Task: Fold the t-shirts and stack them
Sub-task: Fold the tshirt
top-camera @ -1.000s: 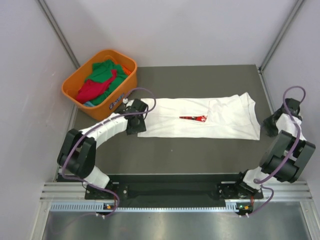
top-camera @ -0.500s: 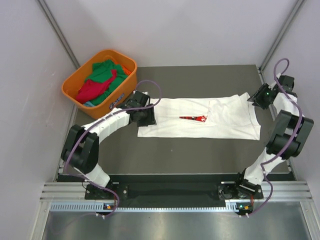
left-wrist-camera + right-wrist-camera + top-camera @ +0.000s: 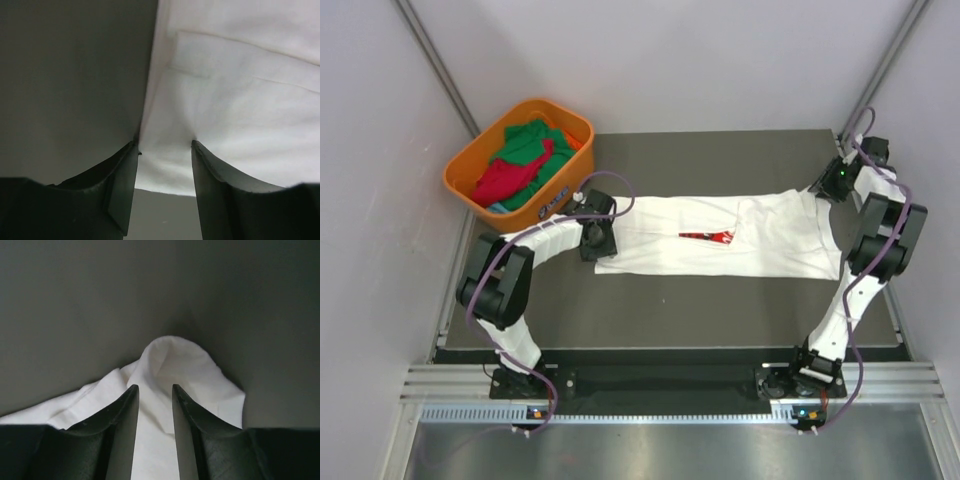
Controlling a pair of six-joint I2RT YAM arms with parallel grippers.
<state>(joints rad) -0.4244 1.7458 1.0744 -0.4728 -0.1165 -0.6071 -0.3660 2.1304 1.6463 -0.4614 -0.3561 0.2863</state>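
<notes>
White t-shirt (image 3: 720, 235) is lying strip-folded on counter (image 3: 720, 300), left claw (image 3: 164, 145) hovering apart at one end, right claw (image 3: 155, 388) straddling a corner, grip unclear; green and red shirts (image 3: 523, 152) are waiting in basket (image 3: 460, 182).

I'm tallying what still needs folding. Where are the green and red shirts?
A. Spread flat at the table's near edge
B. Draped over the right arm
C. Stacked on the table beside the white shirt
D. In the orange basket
D: the green shirt and the red shirt lie crumpled together inside the orange basket at the far left.
</notes>
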